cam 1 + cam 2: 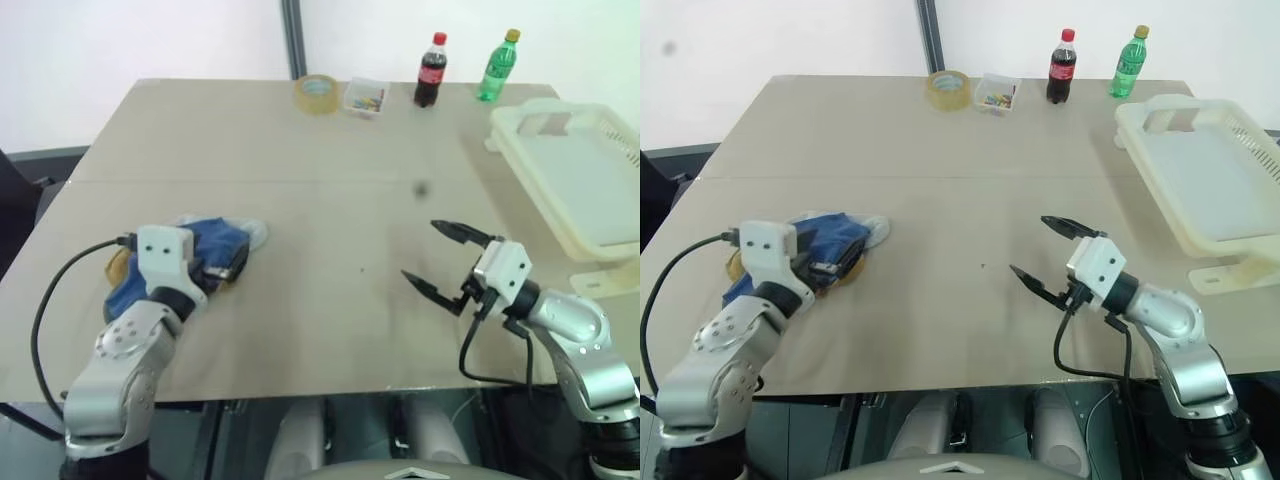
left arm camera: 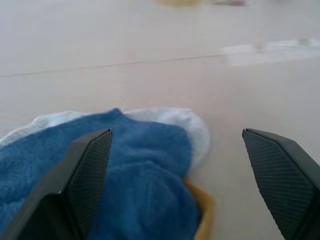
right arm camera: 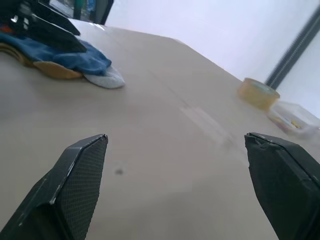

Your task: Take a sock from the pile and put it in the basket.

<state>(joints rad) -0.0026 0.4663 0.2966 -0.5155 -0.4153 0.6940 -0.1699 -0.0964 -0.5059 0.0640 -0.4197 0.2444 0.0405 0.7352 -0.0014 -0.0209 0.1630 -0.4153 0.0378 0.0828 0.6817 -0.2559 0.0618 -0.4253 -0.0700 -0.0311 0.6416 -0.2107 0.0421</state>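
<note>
A broad beige desk (image 1: pixel 300 180) stands against a pale wall, with a roll of yellowish tape (image 1: pixel 317 93), a small clear plastic box (image 1: pixel 364 97), a dark cola bottle with a red cap (image 1: pixel 430 70) and a green bottle with a yellow cap (image 1: pixel 497 66) lined along its far edge. The pile of loose socks (image 1: pixel 215 245), mostly blue cloth over a light grey piece with a mustard yellow one peeking out beneath, lies near the front of the desk on the robot's left. The large cream-white rectangular plastic basket with slotted sides (image 1: pixel 575 175) sits at the right edge, well apart from the pile. The heap runs roughly crosswise to the robot, its long axis left to right, with the pale grey end pointing towards the middle of the desk. The left pincer (image 2: pixel 187 165) hovers at the pile with its fingers spread wide, one finger over the blue cloth and the other over bare desk; it grips nothing. The right pincer (image 1: pixel 448 262) hangs above the bare desk between pile and basket, likewise spread wide and empty. The step in hand looks like the reach for a sock, with no sock taken. The next move probably calls for the left pincer to sink onto the blue top layer, straddle a fold across its narrow width, and close on one sock alone.
</note>
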